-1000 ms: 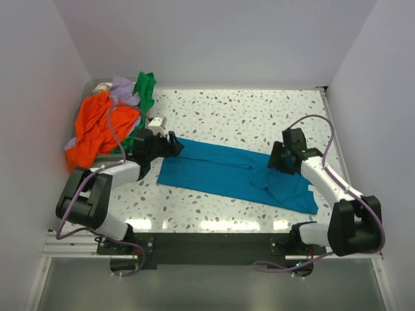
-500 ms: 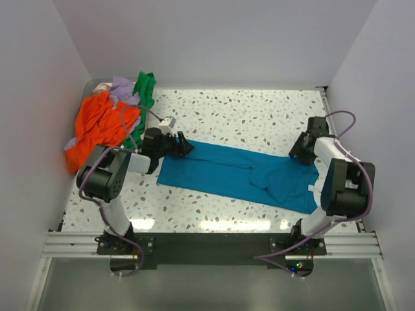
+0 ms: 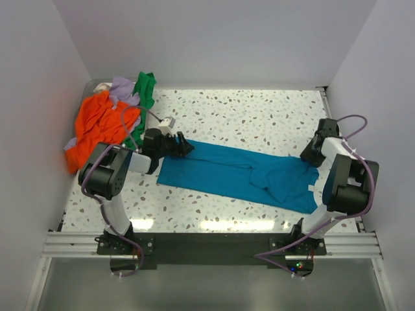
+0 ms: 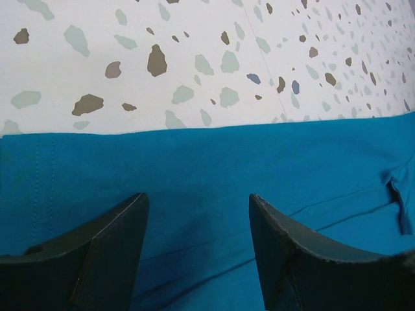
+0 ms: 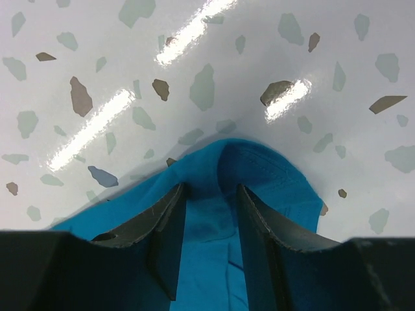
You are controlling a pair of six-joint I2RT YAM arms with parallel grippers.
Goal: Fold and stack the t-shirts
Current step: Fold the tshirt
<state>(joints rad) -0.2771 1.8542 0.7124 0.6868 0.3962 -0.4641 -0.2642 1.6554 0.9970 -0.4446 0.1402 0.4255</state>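
Note:
The teal t-shirt lies folded in a long band across the table's middle. My left gripper hovers open over its far left corner; in the left wrist view the fingers stand wide apart above flat teal cloth. My right gripper is at the shirt's far right corner. There its jaws straddle a raised hump of the teal hem, narrowed but with a gap still showing. The orange, green and lavender t-shirts lie heaped at the back left.
The heap rests in a grey bin against the left wall. White walls close the table on the left, back and right. Speckled tabletop stretches behind the teal shirt.
My right gripper swung from the shirt's crumpled right part out to its far right corner, and its jaws narrowed. The left gripper shifted slightly right onto the far left corner, then held still.

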